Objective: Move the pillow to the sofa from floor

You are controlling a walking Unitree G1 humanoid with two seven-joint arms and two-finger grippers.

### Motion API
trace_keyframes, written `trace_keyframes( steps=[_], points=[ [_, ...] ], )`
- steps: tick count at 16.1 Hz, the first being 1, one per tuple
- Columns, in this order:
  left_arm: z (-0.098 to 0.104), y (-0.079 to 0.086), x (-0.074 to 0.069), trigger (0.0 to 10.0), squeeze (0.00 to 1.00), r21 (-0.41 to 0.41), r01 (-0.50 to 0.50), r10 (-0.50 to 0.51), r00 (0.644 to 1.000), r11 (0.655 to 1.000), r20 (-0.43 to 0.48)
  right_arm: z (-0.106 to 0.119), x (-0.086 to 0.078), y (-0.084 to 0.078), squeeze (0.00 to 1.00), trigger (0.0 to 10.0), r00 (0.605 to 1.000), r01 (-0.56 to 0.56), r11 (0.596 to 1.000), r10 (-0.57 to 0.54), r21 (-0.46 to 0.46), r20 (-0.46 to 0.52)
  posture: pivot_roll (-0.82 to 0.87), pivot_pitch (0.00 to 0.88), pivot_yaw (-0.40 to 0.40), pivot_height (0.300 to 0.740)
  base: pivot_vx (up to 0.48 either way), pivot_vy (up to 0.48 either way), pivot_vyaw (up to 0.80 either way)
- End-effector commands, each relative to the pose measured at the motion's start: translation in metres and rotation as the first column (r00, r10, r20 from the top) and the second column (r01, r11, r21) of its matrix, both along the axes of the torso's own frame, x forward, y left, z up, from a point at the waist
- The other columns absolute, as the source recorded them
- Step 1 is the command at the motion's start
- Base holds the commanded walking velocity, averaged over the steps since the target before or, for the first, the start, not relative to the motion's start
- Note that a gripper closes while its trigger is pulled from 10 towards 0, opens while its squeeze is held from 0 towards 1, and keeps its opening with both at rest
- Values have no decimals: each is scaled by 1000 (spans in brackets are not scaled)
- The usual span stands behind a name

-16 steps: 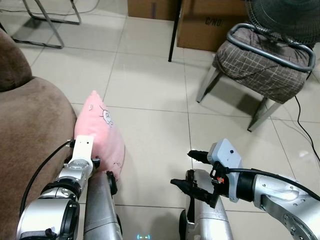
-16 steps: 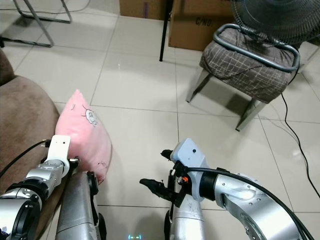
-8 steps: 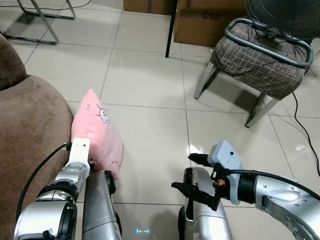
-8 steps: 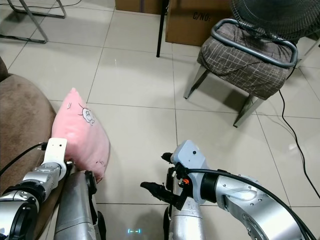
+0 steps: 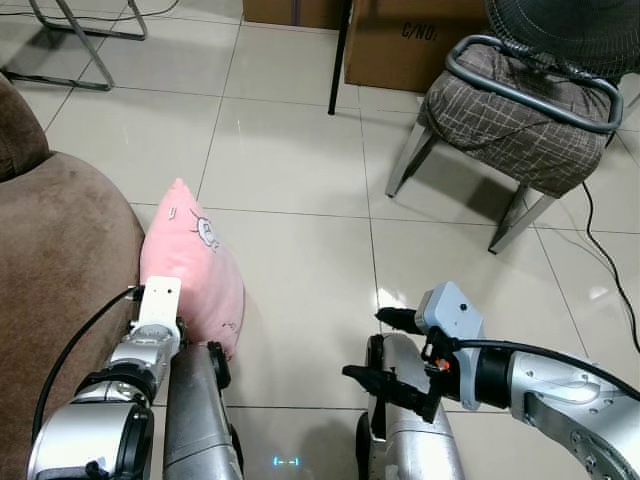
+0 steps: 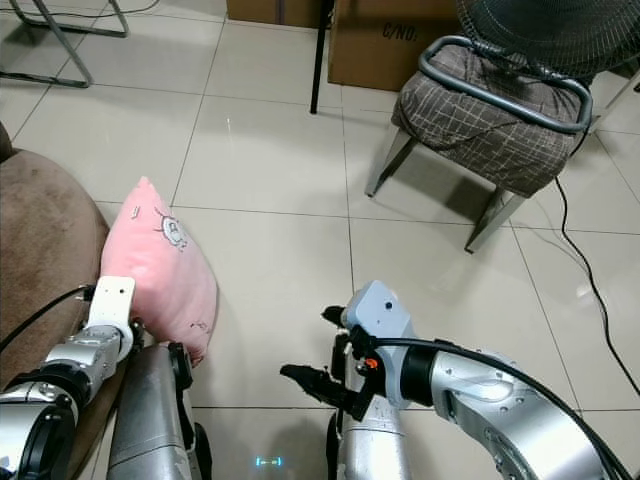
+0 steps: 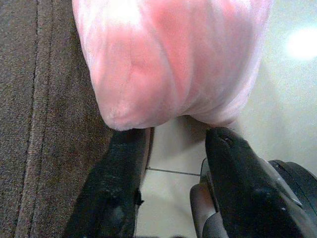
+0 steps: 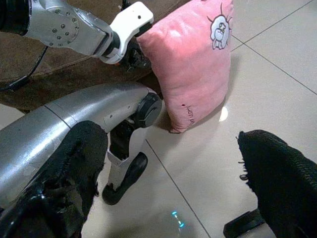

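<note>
Left eye view: a floor [image 5: 290, 150] of pale glossy tiles with dark grout lines runs across the room. A brown sofa [image 5: 50, 270] fills the near left. The pink pillow [image 5: 190, 265] stands on edge on the tiles, leaning against the sofa's side, a small cartoon face printed near its top. The left gripper [image 5: 165, 325] is low at the pillow's near end. The right gripper [image 5: 385, 350] hovers over bare tile well to the right of the pillow, its fingers spread wide. Farther back stand a chair [image 5: 520, 130] with a checked cushion and grey metal frame, a fan [image 5: 570, 30] behind it, cardboard boxes [image 5: 410, 45], and a black cable [image 5: 605, 260] trailing over the tiles.

Left wrist view: the two fingers [image 7: 124, 173] sit apart, just under the pillow's rounded lower corner, not closed on it; sofa fabric runs alongside.

Right wrist view: the wide-set fingers [image 8: 74, 163] frame the pillow, the sofa and the left arm beyond.
</note>
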State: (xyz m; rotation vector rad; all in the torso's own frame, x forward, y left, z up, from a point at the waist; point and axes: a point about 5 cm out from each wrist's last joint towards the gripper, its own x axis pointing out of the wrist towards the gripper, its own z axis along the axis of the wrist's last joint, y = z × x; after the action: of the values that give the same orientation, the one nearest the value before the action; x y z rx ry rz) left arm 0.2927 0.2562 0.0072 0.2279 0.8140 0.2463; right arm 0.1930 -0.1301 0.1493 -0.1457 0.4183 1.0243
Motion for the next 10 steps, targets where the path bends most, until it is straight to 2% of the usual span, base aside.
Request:
trace_keyframes(
  steps=[1, 10],
  points=[
    [-2, -1, -2, 0, 0, -5, 10, -10, 1000, 1000, -9, 1, -4, 1, 0, 10000, 1000, -15, 1000, 15, -10, -1, -187, 168, -84, 520, 0, 0, 0],
    [-2, -2, -1, 0, 0, -29, 14, -13, 1000, 999, 2, -1, -2, 0, 0, 10000, 1000, -15, 1000, 15, -16, 4, -184, 154, -83, 520, 0, 0, 0]
  ],
)
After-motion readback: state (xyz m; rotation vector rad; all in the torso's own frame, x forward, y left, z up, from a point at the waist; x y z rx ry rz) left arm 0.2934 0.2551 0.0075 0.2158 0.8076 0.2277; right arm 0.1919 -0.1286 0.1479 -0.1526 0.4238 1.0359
